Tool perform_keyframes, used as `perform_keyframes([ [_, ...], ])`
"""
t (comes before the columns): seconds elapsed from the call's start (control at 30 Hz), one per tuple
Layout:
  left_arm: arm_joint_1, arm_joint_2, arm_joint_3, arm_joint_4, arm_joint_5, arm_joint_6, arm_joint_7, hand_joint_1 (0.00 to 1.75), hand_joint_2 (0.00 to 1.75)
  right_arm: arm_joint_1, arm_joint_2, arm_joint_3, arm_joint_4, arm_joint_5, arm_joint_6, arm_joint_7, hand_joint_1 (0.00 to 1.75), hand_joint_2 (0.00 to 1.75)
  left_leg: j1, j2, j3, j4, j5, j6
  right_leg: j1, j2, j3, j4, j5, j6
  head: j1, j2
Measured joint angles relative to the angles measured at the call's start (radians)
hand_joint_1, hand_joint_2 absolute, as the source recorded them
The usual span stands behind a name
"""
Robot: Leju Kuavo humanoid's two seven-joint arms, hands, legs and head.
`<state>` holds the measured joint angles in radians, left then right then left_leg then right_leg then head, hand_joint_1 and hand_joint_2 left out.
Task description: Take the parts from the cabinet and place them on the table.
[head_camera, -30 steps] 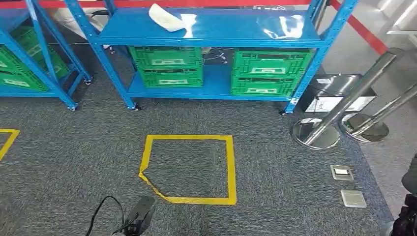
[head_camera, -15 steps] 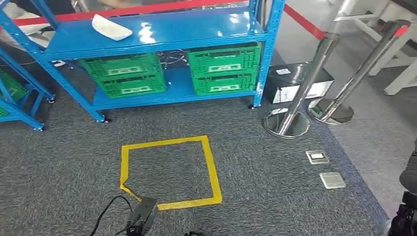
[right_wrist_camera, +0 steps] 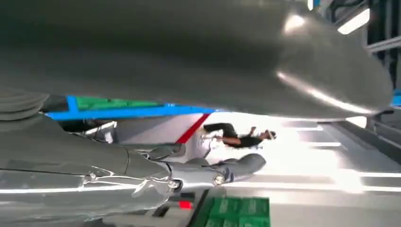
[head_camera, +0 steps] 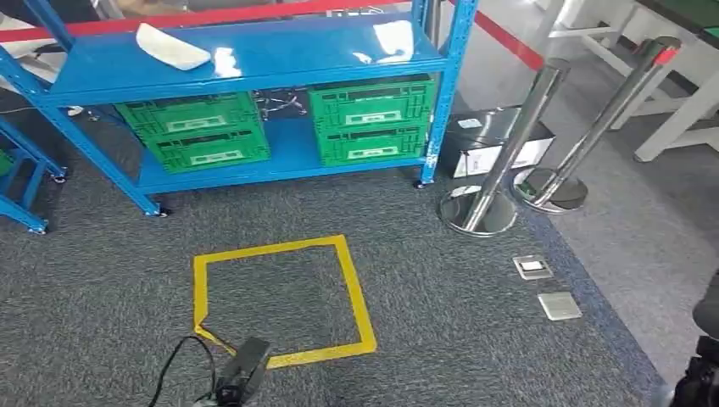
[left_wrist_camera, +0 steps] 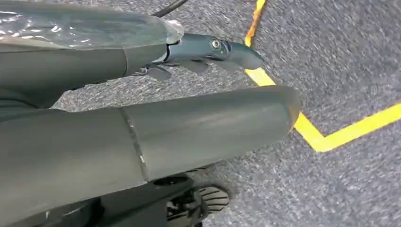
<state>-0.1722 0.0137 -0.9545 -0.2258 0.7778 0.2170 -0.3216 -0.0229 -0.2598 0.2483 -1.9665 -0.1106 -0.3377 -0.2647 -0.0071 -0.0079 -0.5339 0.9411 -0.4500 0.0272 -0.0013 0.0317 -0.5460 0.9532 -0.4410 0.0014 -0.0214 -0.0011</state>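
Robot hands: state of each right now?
Left robot hand: open, holding nothing, fingers apart above the carpet.
Right robot hand: open, holding nothing.

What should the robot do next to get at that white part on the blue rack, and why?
Probably step forward toward the blue rack, turning slightly left. The white part lies on its upper shelf, beyond the yellow floor square, seemingly out of reach. The left hand hangs low over the carpet and the right hand appears to hold nothing, so walking likely comes before reaching.
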Motion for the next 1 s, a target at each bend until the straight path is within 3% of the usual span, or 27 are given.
perform_keyframes([
  [0.2, -0.003, 0.000, 0.000, 0.000, 0.002, 0.002, -0.004, 0.00, 0.00, -0.024, 0.001, 0.005, 0.028, -0.061, 0.068, -0.047, 0.00, 0.00, 0.000, 0.001, 0.000, 0.000, -0.001, 0.001, -0.001, 0.000, 0.001, -0.002, 0.000, 0.002, 0.000, 0.000],
  [0.23, -0.004, 0.002, 0.000, 0.000, 0.003, 0.002, -0.004, 0.00, 0.00, -0.029, 0.001, 0.007, 0.031, -0.061, 0.070, -0.047, 0.00, 0.00, -0.009, 0.001, -0.002, 0.006, -0.004, 0.008, -0.009, -0.001, 0.005, -0.014, 0.006, 0.013, 0.000, 0.000],
  [0.27, -0.005, 0.003, 0.000, 0.000, 0.004, 0.002, -0.006, 0.00, 0.00, -0.033, 0.002, 0.008, 0.035, -0.061, 0.072, -0.048, 0.00, 0.00, -0.005, 0.000, 0.002, -0.006, 0.000, 0.018, -0.007, -0.003, 0.008, -0.019, 0.008, 0.025, -0.002, 0.000],
  [0.33, -0.006, 0.002, 0.000, 0.000, 0.005, 0.002, -0.006, 0.00, 0.00, -0.039, 0.002, 0.009, 0.040, -0.061, 0.077, -0.049, 0.00, 0.00, 0.009, 0.000, 0.031, -0.052, 0.020, 0.021, -0.002, -0.016, 0.009, -0.004, -0.009, 0.028, 0.000, 0.000],
  [0.43, -0.005, 0.004, 0.000, 0.000, 0.005, 0.002, -0.006, 0.00, 0.00, -0.047, 0.002, 0.012, 0.053, -0.061, 0.078, -0.049, 0.00, 0.00, 0.012, -0.003, 0.038, -0.059, 0.022, 0.023, -0.012, -0.019, -0.097, 0.221, -0.119, 0.037, 0.003, 0.000],
  [0.47, -0.004, 0.004, 0.000, 0.000, 0.005, 0.002, -0.006, 0.00, 0.00, -0.047, 0.002, 0.013, 0.058, -0.063, 0.078, -0.049, 0.00, 0.00, 0.014, -0.007, 0.038, -0.058, 0.020, 0.021, -0.019, -0.019, -0.130, 0.285, -0.135, 0.042, 0.004, 0.000],
  [0.5, -0.003, 0.004, 0.000, 0.000, 0.005, 0.002, -0.006, 0.00, 0.00, -0.047, 0.002, 0.014, 0.062, -0.063, 0.078, -0.049, 0.00, 0.00, 0.018, -0.014, 0.038, -0.056, 0.018, 0.017, -0.025, -0.020, -0.137, 0.294, -0.123, 0.047, 0.003, 0.000],
  [0.53, -0.003, 0.004, 0.000, 0.000, 0.005, 0.002, -0.006, 0.00, 0.00, -0.047, 0.002, 0.014, 0.065, -0.063, 0.078, -0.049, 0.00, 0.00, 0.024, -0.023, 0.039, -0.051, 0.014, 0.009, -0.031, -0.020, -0.118, 0.251, -0.088, 0.053, 0.003, 0.000],
  [0.6, -0.004, 0.004, 0.000, 0.000, 0.005, 0.002, -0.006, 0.00, 0.00, -0.048, 0.002, 0.015, 0.070, -0.063, 0.078, -0.049, 0.00, 0.00, 0.039, -0.041, 0.040, -0.030, 0.000, -0.012, -0.046, -0.015, -0.035, 0.084, 0.003, 0.069, 0.004, 0.000],
  [0.63, -0.004, 0.005, 0.000, 0.000, 0.005, 0.002, -0.006, 0.00, 0.00, -0.048, 0.002, 0.015, 0.072, -0.063, 0.078, -0.049, 0.00, 0.00, 0.043, -0.049, 0.035, -0.016, -0.010, -0.026, -0.055, 0.011, -0.004, 0.023, 0.007, 0.087, 0.005, 0.000],
  [0.67, -0.008, 0.008, 0.000, 0.000, 0.005, 0.002, -0.006, 0.00, 0.00, -0.049, 0.003, 0.017, 0.077, -0.063, 0.078, -0.049, 0.00, 0.00, 0.036, -0.058, 0.021, 0.002, -0.016, -0.036, -0.051, 0.042, 0.000, 0.017, -0.013, 0.084, 0.016, 0.000],
  [0.7, -0.008, 0.008, 0.000, 0.000, 0.005, 0.002, -0.007, 0.00, 0.00, -0.048, 0.003, 0.018, 0.078, -0.063, 0.078, -0.048, 0.00, 0.00, 0.037, -0.065, 0.013, 0.002, -0.011, -0.043, -0.049, 0.027, -0.010, 0.029, -0.012, 0.064, 0.013, 0.000],
  [0.73, -0.006, 0.007, 0.000, 0.000, 0.006, 0.002, -0.007, 0.00, 0.00, -0.047, 0.003, 0.019, 0.079, -0.064, 0.078, -0.048, 0.00, 0.00, 0.041, -0.070, 0.011, 0.000, -0.009, -0.048, -0.046, 0.022, -0.013, 0.032, -0.014, 0.057, 0.004, 0.000],
  [0.8, -0.003, 0.010, 0.000, 0.000, 0.006, 0.002, -0.006, 0.00, 0.00, -0.051, 0.006, 0.020, 0.080, -0.063, 0.078, -0.049, 0.00, 0.00, 0.046, -0.078, 0.010, -0.005, -0.008, -0.058, -0.044, 0.005, -0.012, 0.033, -0.014, 0.039, 0.003, 0.000],
  [0.83, -0.003, 0.009, 0.000, 0.000, 0.006, 0.002, -0.007, 0.00, 0.00, -0.051, 0.006, 0.020, 0.080, -0.063, 0.078, -0.049, 0.00, 0.00, 0.043, -0.043, 0.007, 0.015, -0.018, -0.060, -0.044, -0.006, -0.008, 0.029, -0.014, 0.030, 0.000, 0.000],
  [0.87, -0.006, 0.009, 0.000, 0.000, 0.006, 0.002, -0.007, 0.00, 0.00, -0.052, 0.008, 0.020, 0.080, -0.063, 0.078, -0.050, 0.00, 0.00, 0.041, -0.014, -0.023, 0.072, -0.048, -0.061, -0.041, -0.015, -0.007, 0.028, -0.014, 0.025, -0.008, 0.000],
  [0.93, -0.010, 0.008, 0.000, 0.000, 0.006, 0.002, -0.007, 0.00, 0.00, -0.052, 0.008, 0.020, 0.083, -0.063, 0.078, -0.050, 0.00, 0.00, 0.037, -0.004, -0.117, 0.247, -0.120, -0.059, -0.033, -0.037, -0.008, 0.028, -0.017, 0.015, -0.016, 0.000],
  [0.97, -0.009, 0.008, 0.000, 0.000, 0.006, 0.002, -0.007, 0.00, 0.00, -0.052, 0.008, 0.021, 0.085, -0.063, 0.078, -0.050, 0.00, 0.00, 0.036, -0.003, -0.155, 0.314, -0.137, -0.057, -0.028, -0.047, -0.008, 0.028, -0.019, 0.012, -0.018, 0.000],
  [1.0, -0.006, 0.008, 0.000, 0.000, 0.008, 0.002, -0.007, 0.00, 0.00, -0.052, 0.009, 0.022, 0.088, -0.063, 0.078, -0.049, 0.00, 0.00, 0.034, -0.003, -0.171, 0.334, -0.131, -0.053, -0.024, -0.055, -0.007, 0.028, -0.020, 0.009, -0.019, 0.000],
])
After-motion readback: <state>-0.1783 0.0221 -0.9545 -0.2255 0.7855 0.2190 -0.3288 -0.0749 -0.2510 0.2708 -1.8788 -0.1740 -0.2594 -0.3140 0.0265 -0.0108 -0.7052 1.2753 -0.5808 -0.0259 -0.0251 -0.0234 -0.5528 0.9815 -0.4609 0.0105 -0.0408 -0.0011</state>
